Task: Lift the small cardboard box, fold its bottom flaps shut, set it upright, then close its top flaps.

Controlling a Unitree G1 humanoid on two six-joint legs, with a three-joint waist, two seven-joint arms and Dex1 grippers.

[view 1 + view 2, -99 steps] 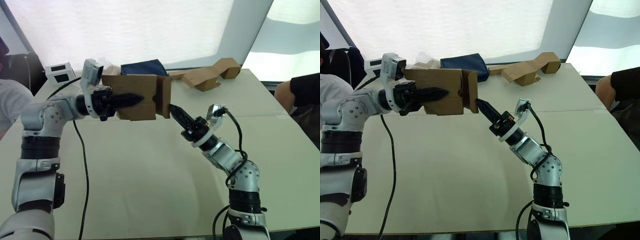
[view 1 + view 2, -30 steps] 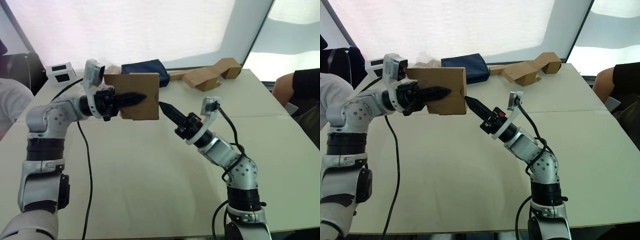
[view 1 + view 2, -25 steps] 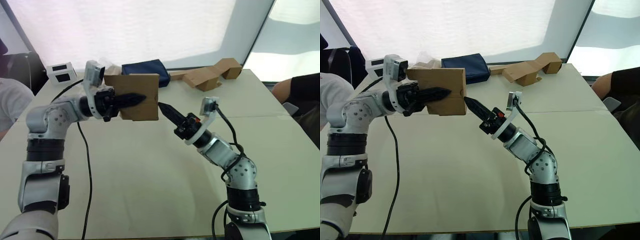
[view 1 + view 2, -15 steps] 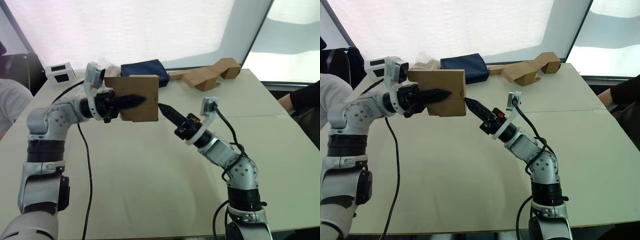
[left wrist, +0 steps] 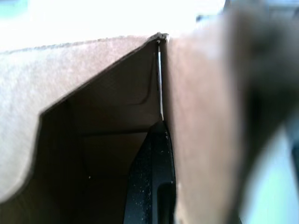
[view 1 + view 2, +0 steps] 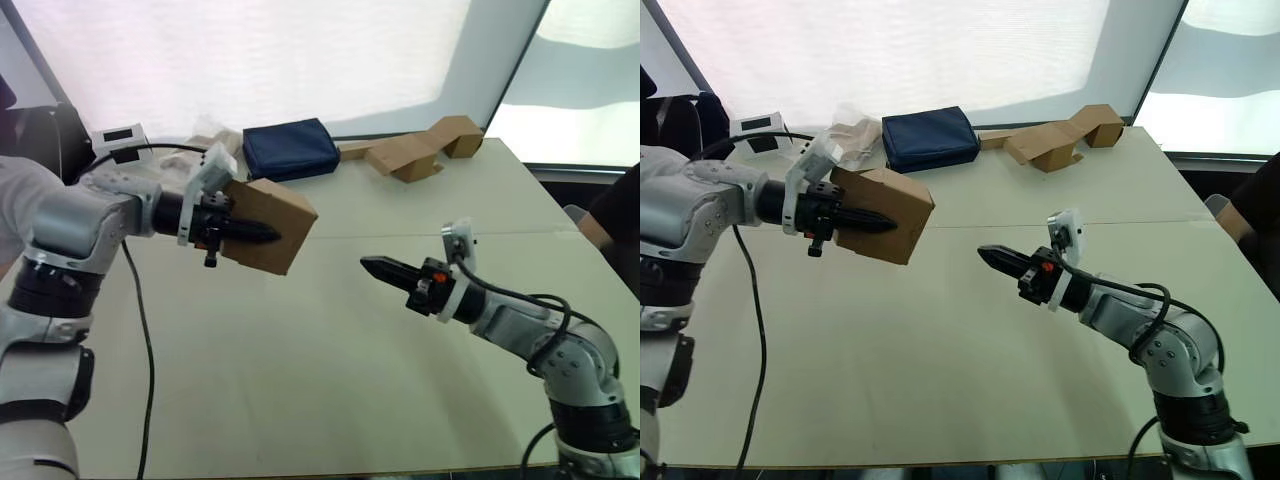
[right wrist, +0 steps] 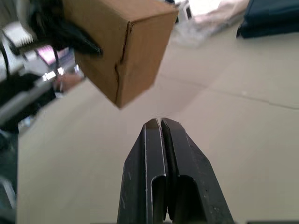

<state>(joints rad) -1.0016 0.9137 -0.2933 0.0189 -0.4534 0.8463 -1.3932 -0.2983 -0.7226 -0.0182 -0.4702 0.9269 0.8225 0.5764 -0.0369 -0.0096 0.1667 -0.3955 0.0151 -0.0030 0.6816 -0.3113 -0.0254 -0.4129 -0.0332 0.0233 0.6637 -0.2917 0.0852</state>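
Cardboard, plain and brown, is what the left gripper (image 6: 252, 232) holds: the small cardboard box (image 6: 268, 228) hangs tilted in the air above the table (image 6: 330, 350), left of centre, with its closed end turned toward the right arm and its open end back toward the left wrist. The step in hand looks like setting the box upright so the closed bottom lands flat. To do it well, I would judge, the left arm should roll the box until that folded face points down, lower it squarely rather than on a corner, and release only once it sits steady; otherwise the bottom flaps could spring open. The left gripper is clamped on a side wall of the box: the left wrist view shows one black finger (image 5: 152, 182) inside against the wall, and the head views show the other lying along the outside face. The right gripper (image 6: 992, 256) hovers well apart from the box, over bare table, its two fingers pressed together and holding nothing, pointing toward the box's closed end.
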